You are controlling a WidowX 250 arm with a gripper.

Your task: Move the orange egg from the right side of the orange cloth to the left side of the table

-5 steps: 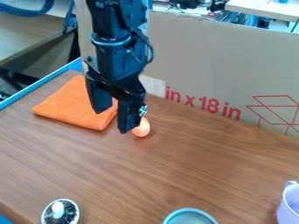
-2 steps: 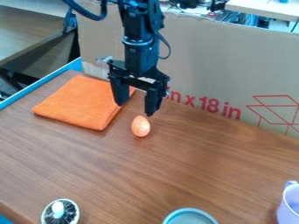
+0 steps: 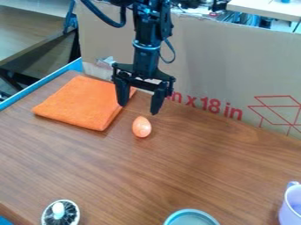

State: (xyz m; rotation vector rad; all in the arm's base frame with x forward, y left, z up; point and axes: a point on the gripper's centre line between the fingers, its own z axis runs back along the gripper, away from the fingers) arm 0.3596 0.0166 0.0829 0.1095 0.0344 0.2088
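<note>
Back from its place over the egg [image 3: 141, 127], the gripper [image 3: 138, 109] has come down and turned, its two fingers now both plain to see. Its jaws stand spread apart, holding nothing. Below them, the egg lies on the table [image 3: 194, 171], just beside the orange cloth [image 3: 76, 103]. Cardboard [image 3: 235, 61] stands behind. Along the view's near edge are a knobbed round thing [image 3: 60, 211], a dish [image 3: 191, 217] and, at the right, a mug [image 3: 292, 208].

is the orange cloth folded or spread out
Folded: the orange cloth lies as a flat, compact pad with thick, rounded edges.
</note>
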